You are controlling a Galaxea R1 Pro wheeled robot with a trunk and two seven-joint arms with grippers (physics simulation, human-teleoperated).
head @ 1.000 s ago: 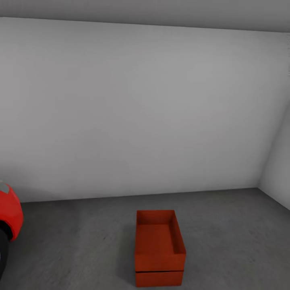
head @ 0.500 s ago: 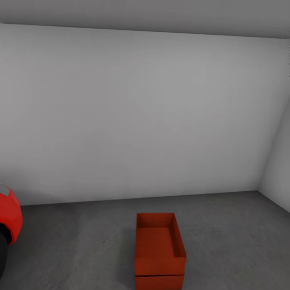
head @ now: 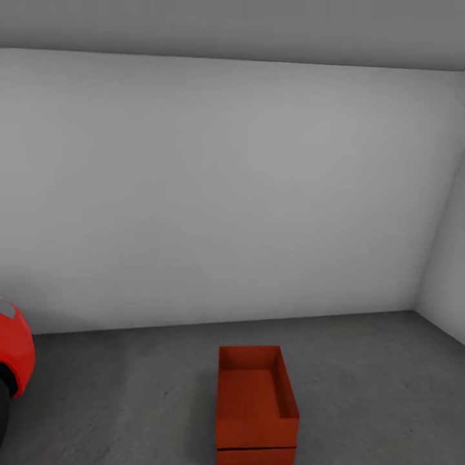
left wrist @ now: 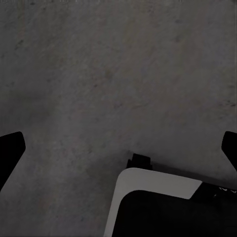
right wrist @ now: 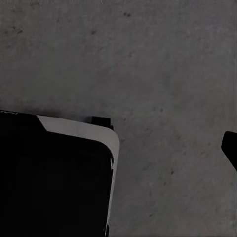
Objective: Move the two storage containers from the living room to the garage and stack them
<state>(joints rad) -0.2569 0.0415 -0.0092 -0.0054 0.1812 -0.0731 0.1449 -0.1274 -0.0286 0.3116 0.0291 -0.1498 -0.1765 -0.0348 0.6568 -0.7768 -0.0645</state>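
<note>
In the head view, in the garage, the two storage containers stand stacked on the dark grey floor (head: 374, 387). The upper orange-red bin (head: 256, 397) is open-topped and empty, and it sits squarely on the lower bin (head: 256, 456), which is cut off by the picture's lower edge. A thin dark seam separates them. My left gripper (left wrist: 118, 148) hangs open over bare floor, its black fingertips (left wrist: 10, 150) far apart. My right gripper (right wrist: 116, 148) also points at bare floor, one fingertip (right wrist: 230, 148) showing at the edge, spread wide. Neither gripper touches a bin.
A red car (head: 16, 352) pokes in at the left, its dark wheel below it. A plain pale grey wall (head: 226, 194) closes the back and a side wall (head: 449, 290) meets it at the right. My own black, white-edged base (left wrist: 163, 207) shows in both wrist views (right wrist: 54, 173).
The whole head view has shifted, so the wall, car and stacked bins sit lower in the picture. The bins themselves have not moved on the floor.
</note>
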